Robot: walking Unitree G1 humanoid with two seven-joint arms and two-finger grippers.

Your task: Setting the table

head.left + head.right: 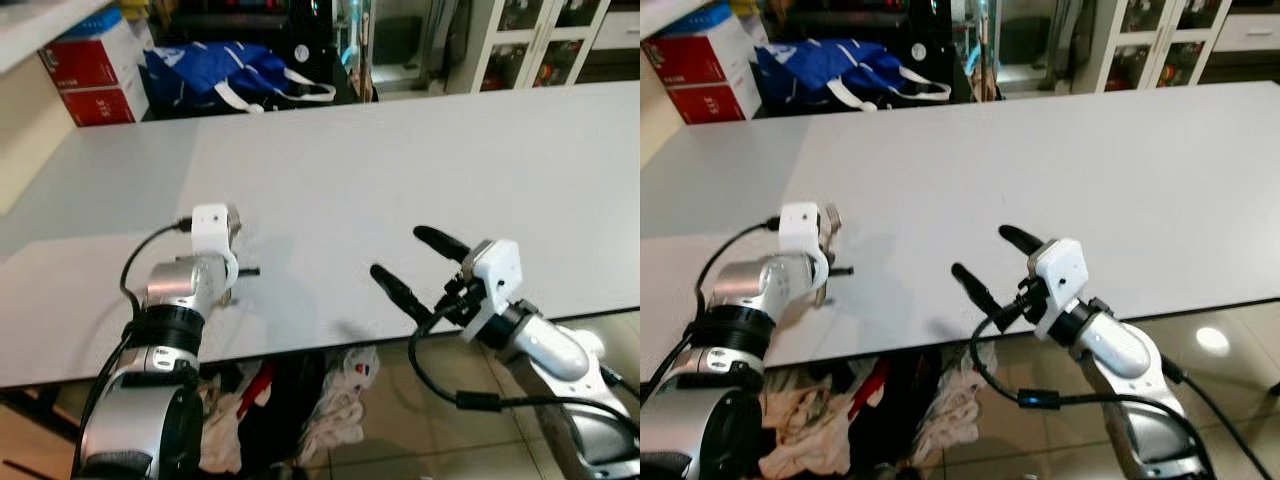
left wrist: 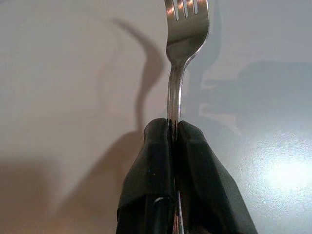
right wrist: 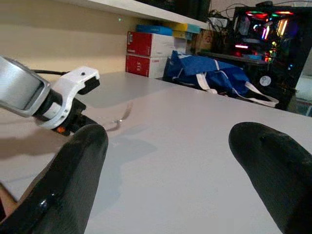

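Note:
A silver fork is pinched by its handle in my left gripper, tines pointing away, just over the pale grey table. In the head views that left gripper points down at the table's near left part, with its wrist housing over the fingers. From the right wrist camera the fork shows as a thin curved shape to the right of it. My right gripper is open with nothing between its fingers. It hovers over the table's front edge, to the right of the left one and aimed toward it.
A blue bag and red-and-white boxes lie beyond the table's far left edge. Glass-door cabinets stand at the back right. Crumpled cloths lie on the floor under the front edge.

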